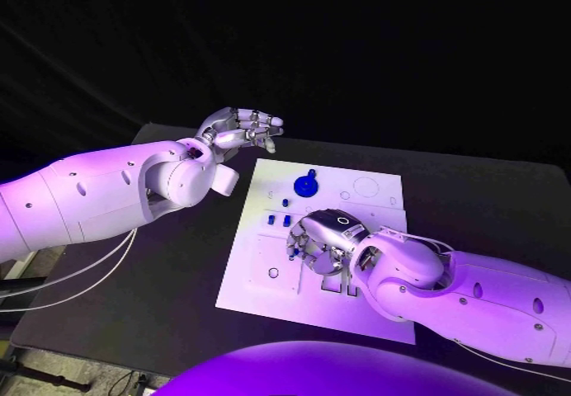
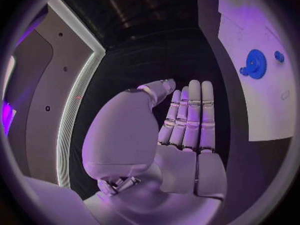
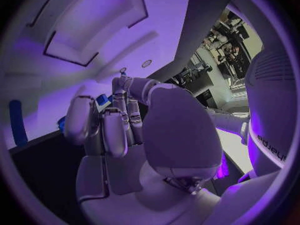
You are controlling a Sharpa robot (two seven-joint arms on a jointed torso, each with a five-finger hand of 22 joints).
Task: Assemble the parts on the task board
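**Task board station: hands and parts as I see them**

1. Task board (image 1: 357, 313). A white plate lying flat in the middle of the black table (image 1: 500, 198). I see round holes and slot cut-outs across its surface.

2. Blue gear (image 1: 307, 185). A round toothed part on the far half of the board, left of centre. My left wrist view shows it too, lying on the white plate with a small blue piece (image 2: 279, 56) just beside it.

3. Small blue parts (image 1: 279, 220). A pair of little pieces standing close together near the board's left side, between the gear and my right hand. One more tiny blue piece (image 1: 285, 202) sits just beyond them, nearer the gear.

4. Left hand (image 1: 244, 129). It is held above the table off the board's far left corner, well apart from the parts. In the left wrist view the fingers (image 2: 190, 115) lie straight and side by side, the palm bare; I hold nothing with it.

5. Right hand (image 1: 323, 241). It is low over the middle of the board, fingers curled downward towards the plate. In the right wrist view a small blue piece (image 3: 102, 100) shows just past the bent fingertips, close to the thumb. I cannot tell whether the hand grasps it or merely sits over it.
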